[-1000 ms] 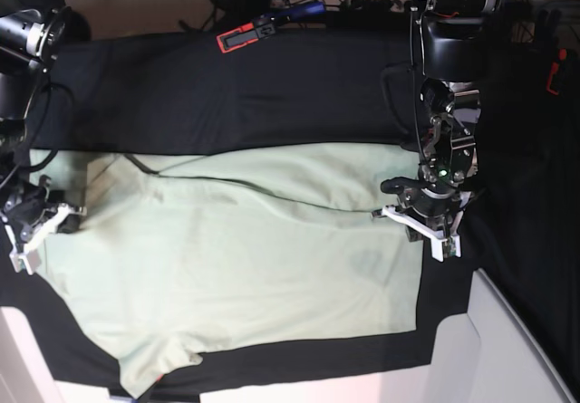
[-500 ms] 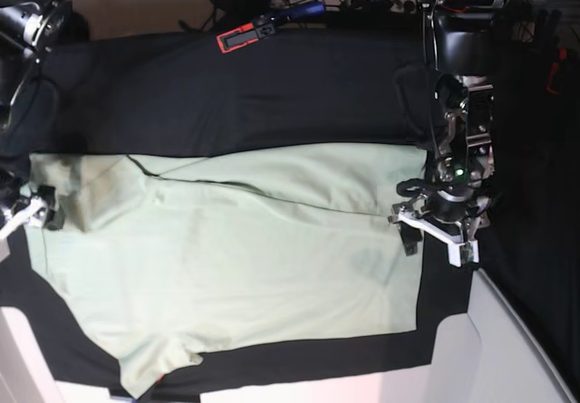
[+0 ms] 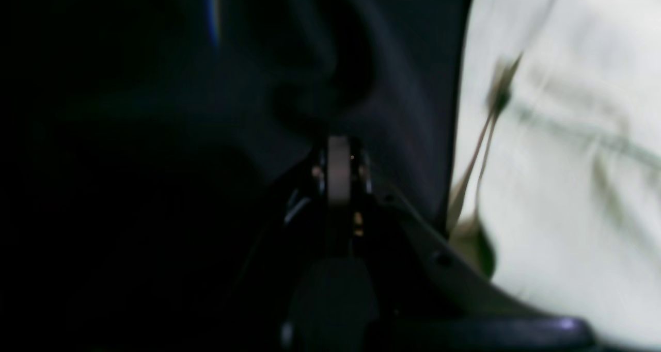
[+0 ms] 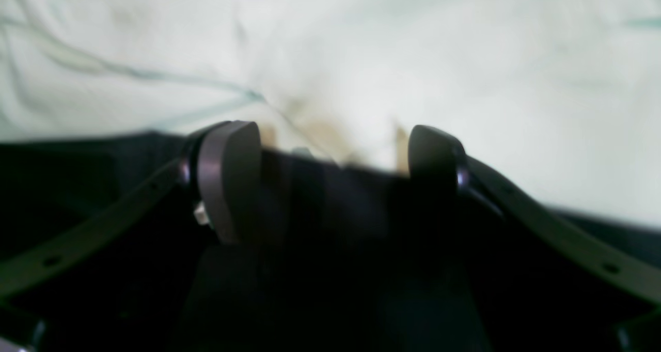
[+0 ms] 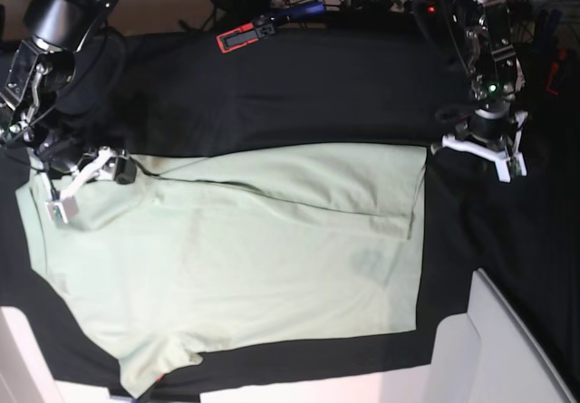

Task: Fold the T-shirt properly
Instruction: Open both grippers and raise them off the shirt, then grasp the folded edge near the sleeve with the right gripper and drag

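Seen from the base view, a pale mint-green T-shirt [image 5: 245, 258] lies spread flat on a black cloth [image 5: 272, 95] that covers the tabletop, filling its middle and near part, with one sleeve toward the near left corner. A crease runs across the upper half of the T-shirt.

The right arm reaches down from the far left corner. Its right gripper [image 5: 86, 175] hangs over the T-shirt's far left edge, its white fingers spread apart with nothing between them. The left arm comes in from the far right corner, and its left gripper [image 5: 485, 145] sits over bare black cloth, just beyond the T-shirt's far right corner and not touching it.

The right wrist view, blurred, shows two dark pads [image 4: 230, 179] standing wide apart, with pale fabric filling the space beyond them. The left wrist view, dark and blurred, shows the left gripper's fingers pressed together and empty, black cloth ahead, and the T-shirt's wrinkled edge to the right.
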